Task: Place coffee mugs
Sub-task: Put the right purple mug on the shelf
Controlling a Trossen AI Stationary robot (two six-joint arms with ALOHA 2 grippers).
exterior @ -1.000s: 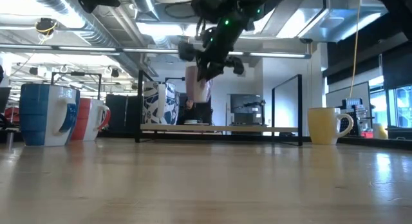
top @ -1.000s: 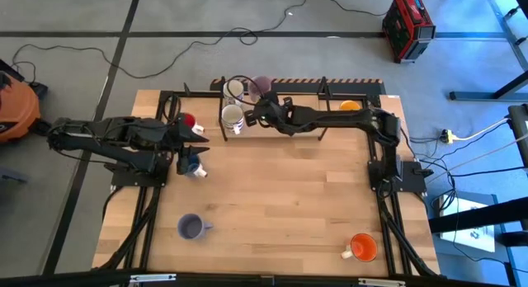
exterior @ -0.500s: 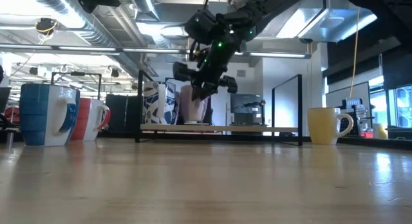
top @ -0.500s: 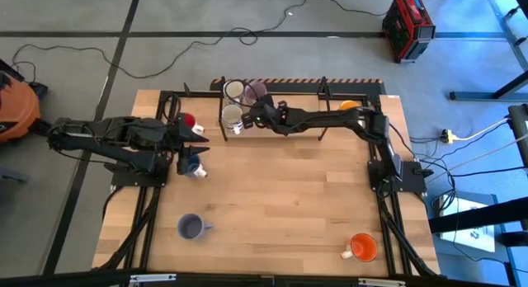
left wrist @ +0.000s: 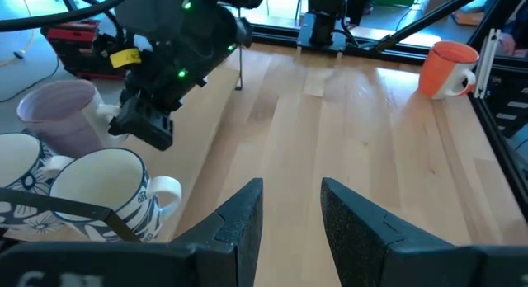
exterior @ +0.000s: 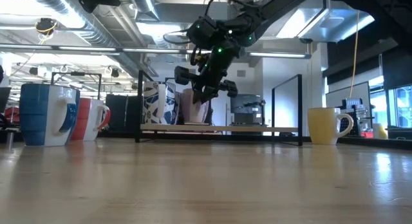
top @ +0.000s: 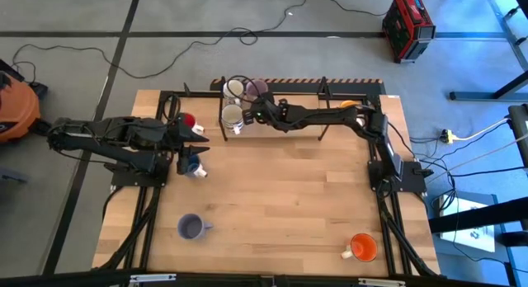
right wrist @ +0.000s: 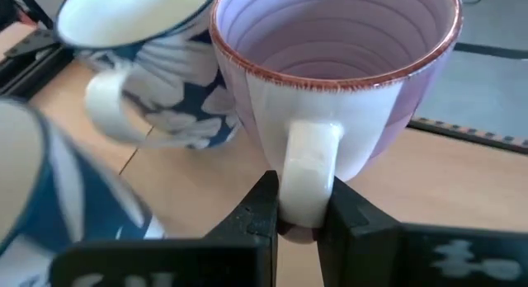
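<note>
Right wrist view: your right pincer [right wrist: 299,206] grasps the lavender mug [right wrist: 334,81] by its handle.
Lower it beside the white mugs [top: 233,116] at the worktop's far edge, then release; left pincer [left wrist: 289,217] waits, released.

grey concrete floor [top: 74,15] w/ dark seam lines round the light wood table [top: 280,204]. black cables [top: 206,39] snake across floor behind table; red & black case [top: 407,25] sits far right on the floor, orange item [top: 15,110] at left edge, metal frame legs [top: 503,48] at right edge. low view: open workshop/office, exposed silver ducts [exterior: 45,11] & pipes on ceiling, strip lights [exterior: 302,21] overhead, desks & monitors [exterior: 244,108] in the distance, dark partition panel [exterior: 286,105] mid-right, windows [exterior: 399,102] far right w/ daylight.
</note>
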